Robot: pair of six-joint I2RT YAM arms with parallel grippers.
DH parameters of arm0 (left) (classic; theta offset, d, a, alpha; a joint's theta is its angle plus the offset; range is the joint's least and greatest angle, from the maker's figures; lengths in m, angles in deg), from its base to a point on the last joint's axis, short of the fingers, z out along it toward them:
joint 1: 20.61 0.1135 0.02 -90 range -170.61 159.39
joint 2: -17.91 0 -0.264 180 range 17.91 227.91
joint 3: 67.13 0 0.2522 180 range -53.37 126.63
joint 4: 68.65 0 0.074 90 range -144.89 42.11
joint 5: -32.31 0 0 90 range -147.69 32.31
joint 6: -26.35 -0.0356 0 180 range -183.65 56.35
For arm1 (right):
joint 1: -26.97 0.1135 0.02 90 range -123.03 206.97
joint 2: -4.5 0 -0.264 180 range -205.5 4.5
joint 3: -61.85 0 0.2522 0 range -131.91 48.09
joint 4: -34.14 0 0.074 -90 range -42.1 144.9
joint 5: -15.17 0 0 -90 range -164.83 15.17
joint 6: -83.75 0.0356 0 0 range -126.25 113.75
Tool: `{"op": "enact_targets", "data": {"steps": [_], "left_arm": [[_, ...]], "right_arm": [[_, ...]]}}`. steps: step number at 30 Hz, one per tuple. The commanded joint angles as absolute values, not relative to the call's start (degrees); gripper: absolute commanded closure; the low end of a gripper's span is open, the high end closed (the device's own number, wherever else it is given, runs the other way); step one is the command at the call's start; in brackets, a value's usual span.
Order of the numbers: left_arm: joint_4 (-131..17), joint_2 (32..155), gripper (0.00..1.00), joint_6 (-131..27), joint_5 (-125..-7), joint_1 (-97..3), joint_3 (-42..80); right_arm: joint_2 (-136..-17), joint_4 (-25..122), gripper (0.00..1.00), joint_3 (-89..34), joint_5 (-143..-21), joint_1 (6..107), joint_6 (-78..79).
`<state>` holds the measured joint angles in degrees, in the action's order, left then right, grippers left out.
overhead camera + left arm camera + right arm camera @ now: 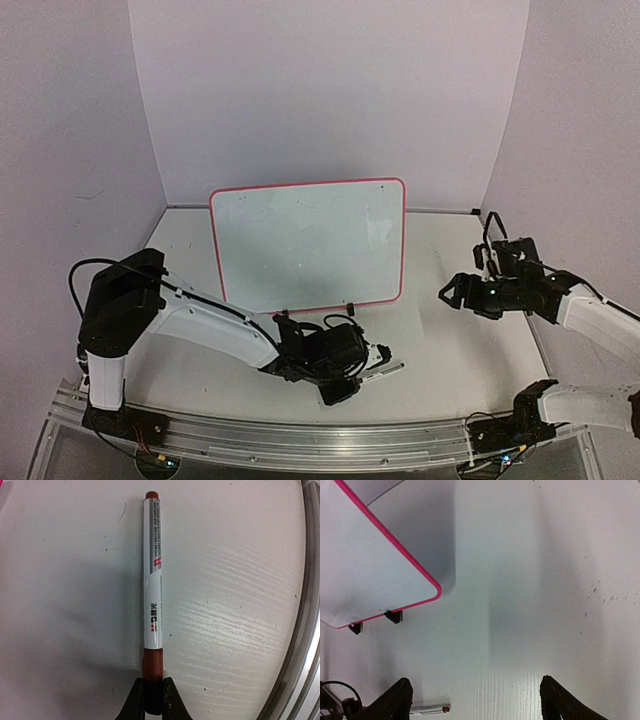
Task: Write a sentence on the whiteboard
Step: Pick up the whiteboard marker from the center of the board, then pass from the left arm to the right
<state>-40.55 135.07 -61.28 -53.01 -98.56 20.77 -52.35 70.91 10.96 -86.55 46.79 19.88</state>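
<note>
Nothing is written yet on the whiteboard (310,245), standing blank at the far middle, while my left hand (153,700) pinches the red marker (152,580) by its near end and my right hand (455,293) hovers spread.

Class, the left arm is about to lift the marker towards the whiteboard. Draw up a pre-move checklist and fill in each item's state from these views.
1. Grip: left gripper shut on marker by its dark red end: ok.
2. Rest: marker flat on table: ok.
3. Uncapped: cannot tell.
4. Stand: whiteboard upright on its feet: ok.
5. Writing space: whiteboard blank, no lettering shows: ok.
6. Clearance: right gripper open, apart from whiteboard: ok.
</note>
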Motion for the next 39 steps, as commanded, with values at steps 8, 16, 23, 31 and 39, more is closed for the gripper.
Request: {"op": "enact_targets", "data": {"steps": [8, 16, 23, 31, 39], "left_arm": [[-44.06, 120.57, 1.00, -61.40, -56.55, -98.68, 15.34], [-48.41, 114.65, 1.00, -59.34, -63.90, -97.07, 11.82], [-49.36, 113.92, 1.00, -58.85, -66.45, -95.95, 10.93], [-50.33, 113.70, 1.00, -59.00, -67.03, -95.93, 10.87], [-50.32, 113.80, 1.00, -58.91, -67.64, -95.82, 11.07]], "right_arm": [[-57.99, 72.00, 0.19, 8.86, -124.44, 48.94, 16.54], [-62.35, 69.88, 0.27, 8.20, -133.78, 52.22, 17.43], [-64.39, 64.54, 0.39, 7.79, -138.34, 56.18, 20.31], [-65.47, 63.96, 0.58, 7.71, -139.73, 58.38, 20.82], [-66.72, 63.28, 0.68, 7.64, -139.93, 60.06, 20.70]]}}
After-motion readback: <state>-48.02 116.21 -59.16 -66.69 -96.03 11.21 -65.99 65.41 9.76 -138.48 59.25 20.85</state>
